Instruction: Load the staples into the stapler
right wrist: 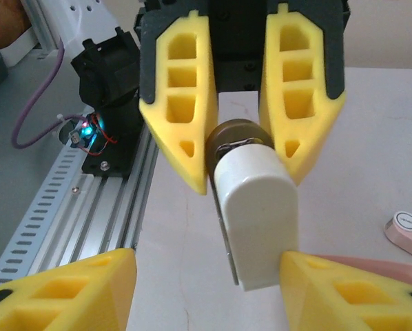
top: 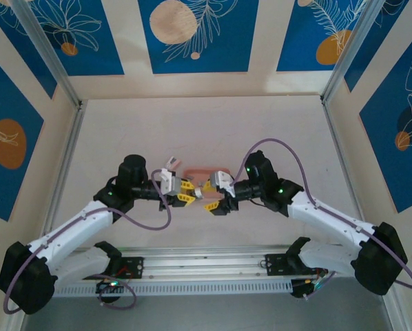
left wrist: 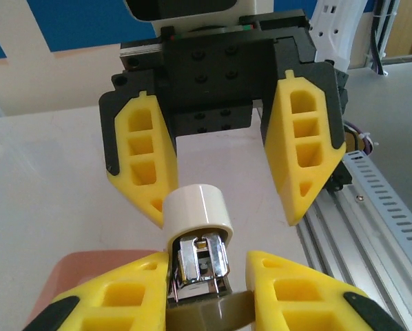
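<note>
Left gripper (left wrist: 206, 265) clamped on stapler (left wrist: 199, 214); right gripper (left wrist: 227, 207) jaws apart, stapler's white end between them.

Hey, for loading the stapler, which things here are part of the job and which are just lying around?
Part of the job:
stapler, clamped in the left gripper
right gripper, jaws open around the stapler's white end

Lying about:
pink tray, contents not visible
small pink-white block near the tray

Cream stapler (left wrist: 198, 210); pink tray (top: 196, 170); blue leaf-patterned wall panels (top: 220, 41)
</note>
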Robot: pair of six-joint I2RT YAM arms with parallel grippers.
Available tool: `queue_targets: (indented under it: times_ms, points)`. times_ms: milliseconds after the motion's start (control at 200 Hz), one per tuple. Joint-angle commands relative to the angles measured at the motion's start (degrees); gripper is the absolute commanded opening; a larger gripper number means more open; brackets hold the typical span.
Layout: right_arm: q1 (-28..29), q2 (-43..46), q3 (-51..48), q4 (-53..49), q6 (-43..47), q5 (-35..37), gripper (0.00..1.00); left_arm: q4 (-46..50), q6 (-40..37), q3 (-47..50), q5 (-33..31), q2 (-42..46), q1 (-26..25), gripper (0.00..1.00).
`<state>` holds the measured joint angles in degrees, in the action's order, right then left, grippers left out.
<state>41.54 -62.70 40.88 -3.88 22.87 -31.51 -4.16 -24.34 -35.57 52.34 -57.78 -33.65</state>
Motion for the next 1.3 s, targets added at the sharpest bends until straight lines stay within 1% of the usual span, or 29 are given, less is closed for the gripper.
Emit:
queue_targets:
  times_ms: [0,65,180,315,430,540,720,795,870,960,990,995,1020,1050,1070,1110,1135,1151,1181,1296]
  points:
    - [0.39,-2.01,1.98,1.22,1.90,-4.65,0.55,-8.19,4.12,0.04,4.99,-0.65,-0.71,0.00]
    - [0.37,-2.58,1.74,3.23,0.94,-5.02,0.53,-8.93,4.98,0.06,5.74,-1.02,-0.71,0.00]
    - [-0.10,-3.18,0.92,5.94,-0.73,-4.08,0.52,-10.08,6.08,0.22,6.68,-1.20,-0.73,0.00]
    - [-3.74,-1.98,-0.96,9.22,-4.53,-4.59,0.54,-9.63,5.86,0.12,6.49,-0.86,-0.76,0.00]
    - [-5.14,-0.23,-1.28,7.25,-3.79,-4.65,0.58,-9.02,5.40,0.15,6.41,-0.74,-0.79,0.00]
    - [-4.80,-0.27,-0.76,5.68,-2.39,-6.01,0.60,-10.16,5.90,0.35,6.64,-0.89,-0.85,0.00]
    - [-1.84,-3.30,1.58,3.49,0.42,-7.76,0.59,-13.46,7.63,0.37,6.72,-1.70,-1.09,0.00]
    - [-1.47,-4.30,2.04,4.05,0.44,-8.41,0.56,-13.98,7.99,0.40,6.77,-1.87,-1.15,0.00]
    - [-1.47,-4.58,1.98,5.27,0.07,-8.83,0.48,-13.99,8.03,0.41,6.77,-1.94,-1.22,0.00]
    - [-1.55,-4.32,1.92,6.41,-0.57,-8.76,0.34,-13.19,7.68,0.57,6.48,-1.69,-1.19,0.00]
    - [-1.57,-4.13,1.78,6.45,-0.42,-8.37,0.27,-12.67,7.41,0.55,6.05,-1.53,-1.22,0.00]
    - [-1.62,-4.11,1.78,6.44,-0.40,-8.29,0.27,-12.56,7.35,0.53,5.95,-1.54,-1.19,0.01]
    - [-1.68,-3.87,1.75,6.37,-0.33,-7.79,0.20,-11.97,6.98,0.52,5.56,-1.31,-1.20,0.07]
    - [-1.79,-3.56,1.55,6.11,-0.06,-6.82,0.14,-11.05,6.46,0.51,4.80,-0.89,-1.19,0.17]
    - [-1.81,-3.31,1.42,5.82,0.17,-6.09,0.13,-10.42,6.12,0.59,4.34,-0.59,-1.16,0.28]
    - [-1.88,-2.77,1.18,5.03,0.92,-4.78,0.12,-8.86,4.94,0.54,3.50,0.03,-1.18,0.54]
    - [-1.98,-2.42,1.06,4.59,1.39,-3.84,0.12,-7.55,3.92,0.41,2.91,0.45,-1.21,0.63]
    - [-1.99,-2.23,0.98,4.39,1.61,-3.12,0.12,-6.82,3.38,0.31,2.48,0.70,-1.23,0.65]
    - [-1.92,-1.86,0.78,3.97,2.06,-1.86,0.11,-4.33,1.82,-0.04,1.58,1.27,-1.21,0.66]
    - [-1.33,-1.11,1.20,1.08,4.99,2.15,0.11,6.44,-4.61,-2.50,-2.10,2.49,-1.24,0.67]
